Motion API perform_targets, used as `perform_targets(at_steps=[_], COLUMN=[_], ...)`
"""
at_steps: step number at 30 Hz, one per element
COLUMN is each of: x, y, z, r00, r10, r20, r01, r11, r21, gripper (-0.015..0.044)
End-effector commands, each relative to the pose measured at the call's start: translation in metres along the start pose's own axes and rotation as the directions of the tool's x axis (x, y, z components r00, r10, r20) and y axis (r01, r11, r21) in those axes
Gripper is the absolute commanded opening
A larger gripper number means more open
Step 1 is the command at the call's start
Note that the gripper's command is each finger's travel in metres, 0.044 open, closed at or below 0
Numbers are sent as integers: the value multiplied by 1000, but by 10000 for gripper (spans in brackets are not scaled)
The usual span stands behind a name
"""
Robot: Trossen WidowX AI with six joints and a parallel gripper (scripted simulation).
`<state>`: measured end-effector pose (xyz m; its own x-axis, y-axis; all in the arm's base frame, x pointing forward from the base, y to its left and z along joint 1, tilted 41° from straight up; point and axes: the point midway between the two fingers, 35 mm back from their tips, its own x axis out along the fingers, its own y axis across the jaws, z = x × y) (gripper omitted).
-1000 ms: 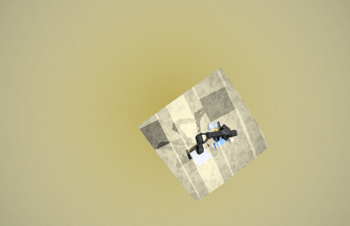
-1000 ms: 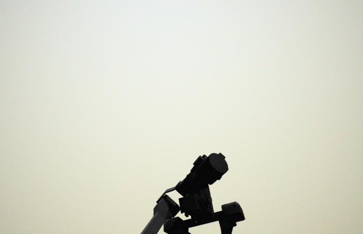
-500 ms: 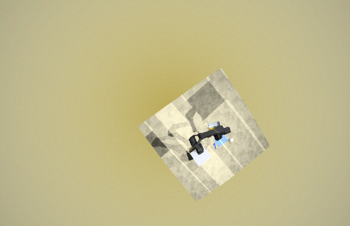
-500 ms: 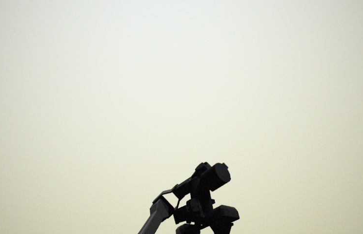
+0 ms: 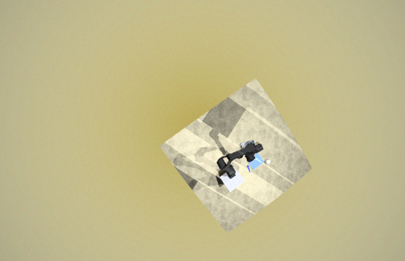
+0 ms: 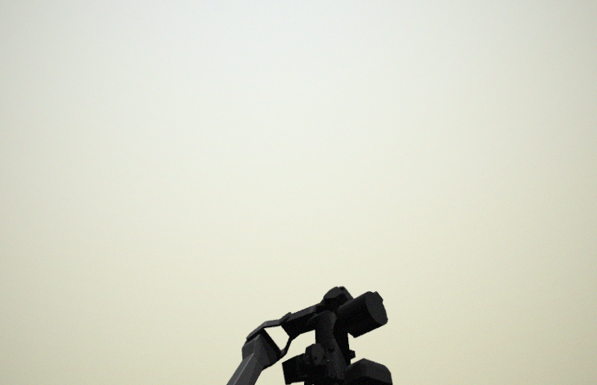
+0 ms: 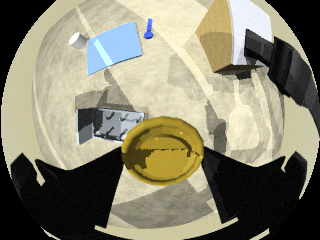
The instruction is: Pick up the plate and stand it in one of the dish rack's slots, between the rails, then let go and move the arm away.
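Observation:
The yellow round plate [image 7: 163, 172] is held by its opposite edges between the two black fingers of my gripper [image 7: 162, 151], its face towards the wrist camera. The grey dish rack [image 7: 111, 123] [image 5: 246, 143] is on the table, up and left of the plate in the wrist view, where the plate's rim overlaps its right end. In the top view the arm covers part of the rack, and the plate is hidden. The exterior view shows the upper arm and wrist, with the fingertips below the frame. The plate is apparently above the table; its exact height is unclear.
A light blue square [image 5: 256, 164] [image 7: 124, 48] lies beside the rack. A white cylinder [image 5: 268, 161] [image 7: 77, 40] stands by its corner. A small blue object [image 5: 248, 168] [image 7: 149, 35] lies on its other side. A white-topped box [image 5: 233, 183] [image 7: 247, 25] is at the arm's base.

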<state>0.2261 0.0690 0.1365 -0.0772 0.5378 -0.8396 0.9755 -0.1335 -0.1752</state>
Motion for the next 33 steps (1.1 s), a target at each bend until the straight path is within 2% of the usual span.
perform_targets(at_steps=[1, 15, 24, 33], x=[14, 58, 78, 92], y=[3, 15, 26, 35], z=[7, 20, 25, 24], r00=[996, 933, 845, 731], r10=[19, 149, 296, 463], r20=[87, 327, 446, 501], r01=[-13, -29, -38, -45], r11=[997, 938, 864, 766], r21=[-72, -345, -502, -642], gripper=[0, 0, 0, 0])
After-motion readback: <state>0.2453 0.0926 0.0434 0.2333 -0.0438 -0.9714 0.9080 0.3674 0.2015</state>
